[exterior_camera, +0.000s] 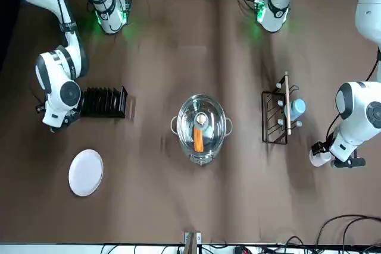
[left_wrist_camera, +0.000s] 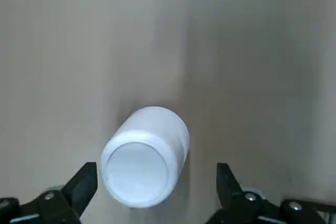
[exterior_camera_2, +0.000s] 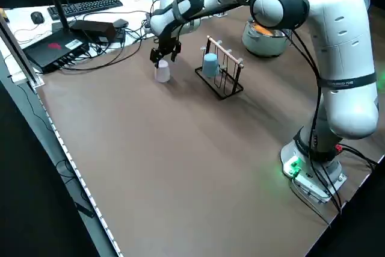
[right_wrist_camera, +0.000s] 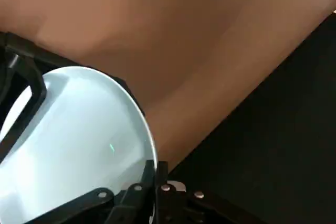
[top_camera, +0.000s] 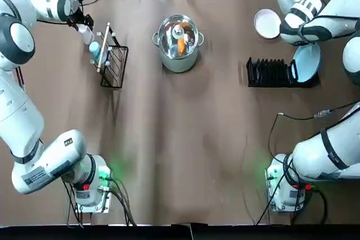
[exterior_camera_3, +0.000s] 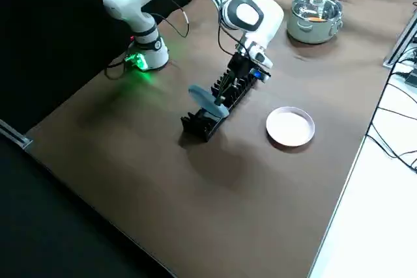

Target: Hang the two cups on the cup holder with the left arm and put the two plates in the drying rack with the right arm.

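Left claw (left_wrist_camera: 157,187): wide, empty, by white cup (left_wrist_camera: 144,156) | right claw (right_wrist_camera: 156,174): pinching blue plate (right_wrist_camera: 79,140) | pot (top_camera: 179,43) between

Steel pot (top_camera: 179,46) stands between cup holder (top_camera: 115,63) and drying rack (top_camera: 275,73)

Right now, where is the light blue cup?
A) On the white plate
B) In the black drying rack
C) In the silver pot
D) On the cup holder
D, because the light blue cup hangs on the cup holder, the wire frame with the wooden bar.
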Controlling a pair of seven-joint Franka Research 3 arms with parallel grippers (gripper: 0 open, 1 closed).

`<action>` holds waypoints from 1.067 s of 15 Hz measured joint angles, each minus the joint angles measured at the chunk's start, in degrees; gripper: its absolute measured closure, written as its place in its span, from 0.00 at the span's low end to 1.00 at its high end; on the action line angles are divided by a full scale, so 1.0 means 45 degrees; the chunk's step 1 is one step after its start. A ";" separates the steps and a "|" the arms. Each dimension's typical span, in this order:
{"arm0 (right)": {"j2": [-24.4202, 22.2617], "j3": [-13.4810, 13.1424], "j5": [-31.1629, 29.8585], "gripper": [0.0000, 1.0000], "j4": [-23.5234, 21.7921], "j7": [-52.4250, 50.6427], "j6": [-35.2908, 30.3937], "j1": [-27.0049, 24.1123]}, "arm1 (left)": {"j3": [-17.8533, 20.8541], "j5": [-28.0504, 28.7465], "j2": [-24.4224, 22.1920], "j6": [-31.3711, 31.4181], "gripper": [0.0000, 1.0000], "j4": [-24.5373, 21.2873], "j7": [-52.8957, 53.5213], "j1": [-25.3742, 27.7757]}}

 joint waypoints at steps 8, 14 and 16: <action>0.0459 -0.0209 -0.0175 0.97 -0.0066 0.0010 0.1145 -0.0228 | -0.0018 0.0572 0.0299 0.0114 0.01 0.0085 0.0120 -0.0011; 0.0618 -0.0200 -0.0181 0.59 0.0052 0.0131 0.1420 -0.0233 | -0.0025 0.0607 0.0317 0.0163 0.14 0.0457 0.0130 -0.0023; 0.0620 -0.0197 -0.0180 0.59 0.0337 0.0183 0.1432 -0.0233 | -0.0017 0.0609 0.0339 0.0163 0.19 0.0458 0.0154 -0.0003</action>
